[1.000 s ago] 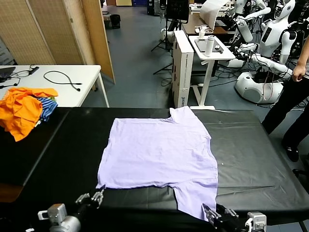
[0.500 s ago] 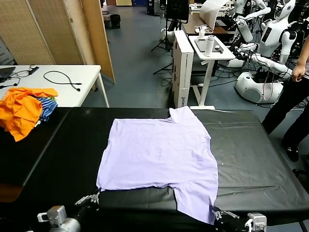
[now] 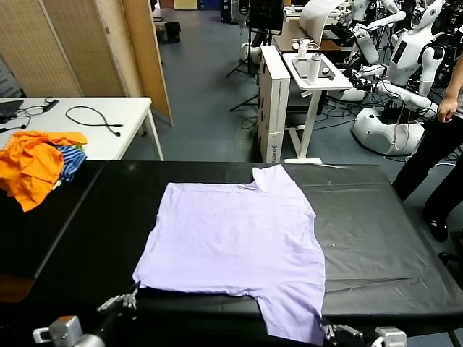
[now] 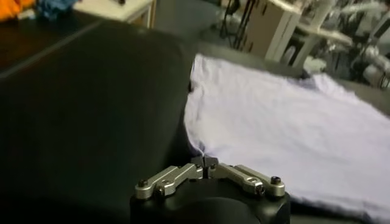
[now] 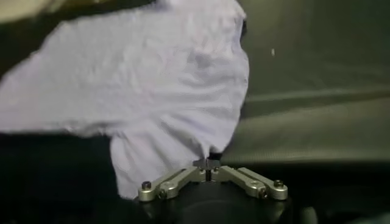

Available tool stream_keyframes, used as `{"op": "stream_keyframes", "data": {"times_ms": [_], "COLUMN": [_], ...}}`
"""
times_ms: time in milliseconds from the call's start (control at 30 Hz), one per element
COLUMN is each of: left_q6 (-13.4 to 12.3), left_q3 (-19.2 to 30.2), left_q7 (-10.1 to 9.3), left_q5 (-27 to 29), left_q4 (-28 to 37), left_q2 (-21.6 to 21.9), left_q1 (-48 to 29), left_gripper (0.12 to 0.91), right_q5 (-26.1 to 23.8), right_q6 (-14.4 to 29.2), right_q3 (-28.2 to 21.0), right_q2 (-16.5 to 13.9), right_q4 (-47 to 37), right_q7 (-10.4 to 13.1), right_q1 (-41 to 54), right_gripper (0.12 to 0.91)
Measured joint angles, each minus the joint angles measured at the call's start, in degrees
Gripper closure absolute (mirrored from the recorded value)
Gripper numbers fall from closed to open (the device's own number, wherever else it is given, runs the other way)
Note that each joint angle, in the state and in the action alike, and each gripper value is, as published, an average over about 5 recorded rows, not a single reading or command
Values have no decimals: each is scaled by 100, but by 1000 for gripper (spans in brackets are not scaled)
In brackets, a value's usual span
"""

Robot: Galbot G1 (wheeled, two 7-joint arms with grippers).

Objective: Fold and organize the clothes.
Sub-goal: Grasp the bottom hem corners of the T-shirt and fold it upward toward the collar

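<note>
Pale lavender short-sleeved T-shirt (image 3: pixel 235 249) lies flat, unfolded, on the black table (image 3: pixel 376 224); left pincer (image 4: pixel 205 162) and right pincer (image 5: pixel 208 163) each pinch its near edge, folding not begun.

The pale lavender T-shirt (image 3: pixel 235 242) lay spread flat, plain side up, on the black table, collar toward the right side, its near sleeve overhanging the near-right edge.
</note>
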Motion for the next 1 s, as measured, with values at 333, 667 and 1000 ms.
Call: {"op": "stream_keyframes", "data": {"times_ms": [333,667,1000], "left_q6": [-205,-205,-198], "left_q3": [144,382,608], "left_q7": [133,252,402], "left_q5": [277,341,399], "left_q4": [450,942,1604], "left_q2": [-13,31,187], "left_q1": [-904,-1641,-2251], "left_gripper": [874,874,874], "right_q5": [119,-143,-315], "right_q6": [103,330,568], "right_q3": [-396,-1025,-1515], "right_q2": [-120,-88,50], "right_q4": [-785,-1855,-2515], "right_q7": [17,-88,-79], "right_q1": [1629,2840,3475], "right_gripper": [882,882,882]}}
